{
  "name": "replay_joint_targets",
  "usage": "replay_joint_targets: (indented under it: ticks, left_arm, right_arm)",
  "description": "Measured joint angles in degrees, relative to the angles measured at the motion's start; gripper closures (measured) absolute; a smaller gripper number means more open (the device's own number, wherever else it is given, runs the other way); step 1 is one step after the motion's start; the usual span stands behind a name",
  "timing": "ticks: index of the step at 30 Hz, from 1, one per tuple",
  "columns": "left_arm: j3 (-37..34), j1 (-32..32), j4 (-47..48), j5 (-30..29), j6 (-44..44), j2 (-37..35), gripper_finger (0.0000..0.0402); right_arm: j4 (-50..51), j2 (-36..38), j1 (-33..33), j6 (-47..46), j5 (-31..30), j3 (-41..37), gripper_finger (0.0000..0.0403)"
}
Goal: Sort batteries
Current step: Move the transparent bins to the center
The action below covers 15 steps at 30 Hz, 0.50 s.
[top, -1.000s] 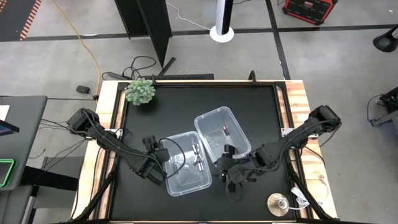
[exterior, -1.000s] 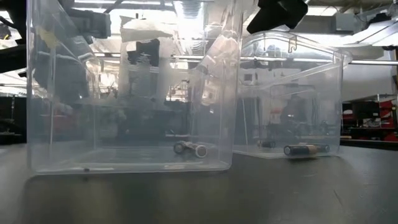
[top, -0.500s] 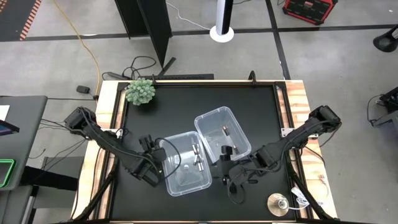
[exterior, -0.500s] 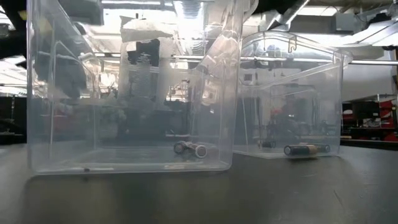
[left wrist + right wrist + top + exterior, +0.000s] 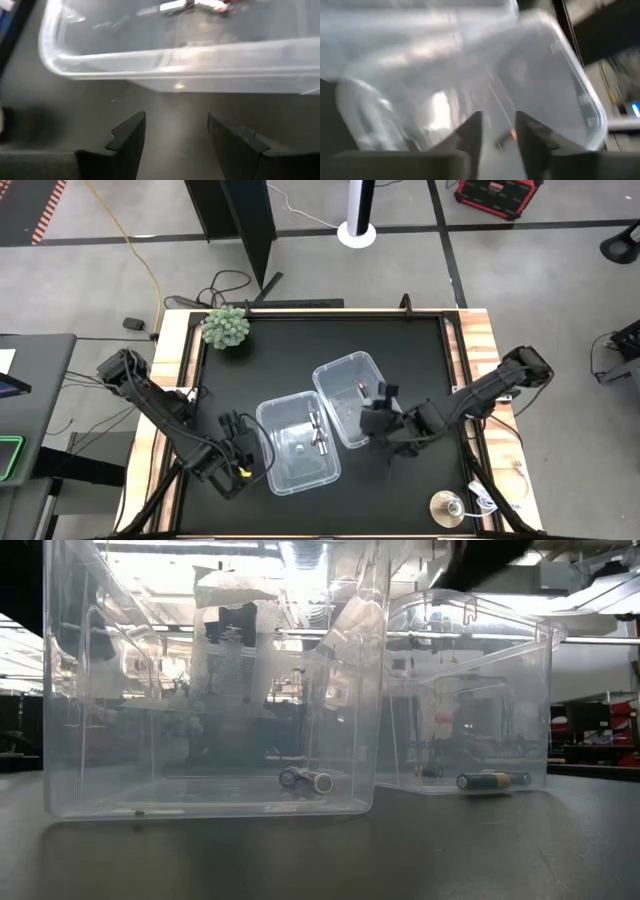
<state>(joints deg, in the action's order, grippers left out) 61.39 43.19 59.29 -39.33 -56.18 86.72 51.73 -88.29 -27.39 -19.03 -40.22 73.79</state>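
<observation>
Two clear bins stand side by side on the black table. The left bin (image 5: pixel 298 442) holds whitish-silver batteries (image 5: pixel 318 430), which also show in the low view (image 5: pixel 305 780) and the left wrist view (image 5: pixel 185 6). The right bin (image 5: pixel 357 398) holds dark batteries with orange ends (image 5: pixel 362 390), also seen in the low view (image 5: pixel 490 780). My left gripper (image 5: pixel 250 450) is open and empty, raised above the table beside the left bin's left wall (image 5: pixel 175 130). My right gripper (image 5: pixel 374 412) is open and empty, above the right bin's near right part (image 5: pixel 497 132).
A small green plant (image 5: pixel 226 327) stands at the table's far left corner. A round silver disc (image 5: pixel 447 507) lies near the near right corner. A small yellow tag (image 5: pixel 243 473) shows by my left gripper. Bare black table lies on the far side of the bins.
My left gripper has moved a little toward the table's near edge. My right gripper has gone from the near side of the bins toward the far edge and now stands over the right bin. The bins and batteries have stayed in place.
</observation>
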Motion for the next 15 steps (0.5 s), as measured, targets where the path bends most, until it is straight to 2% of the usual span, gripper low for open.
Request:
replay_joint_targets:
  ticks: [4, 5, 11, 15]
  left_arm:
    - [0.00, 0.96, -4.71, -0.53, 0.06, 0.01, 0.0194]
    - [0.00, 1.14, -6.15, -0.87, 0.26, 0.02, 0.0194]
    - [-0.02, 1.37, -12.13, -2.51, 4.20, 0.65, 0.0194]
    - [-0.02, 0.68, -12.53, -2.72, 4.30, 0.63, 0.0194]
  right_arm:
    - [2.08, -0.04, 1.97, -1.74, 4.11, -2.71, 0.0377]
    - [1.20, -0.04, 2.37, -1.50, 5.39, -3.53, 0.0388]
    - [-2.62, -0.93, 3.82, -1.05, 13.45, -5.68, 0.0372]
    - [-5.61, -1.82, 3.28, -0.28, 15.16, -5.74, 0.0371]
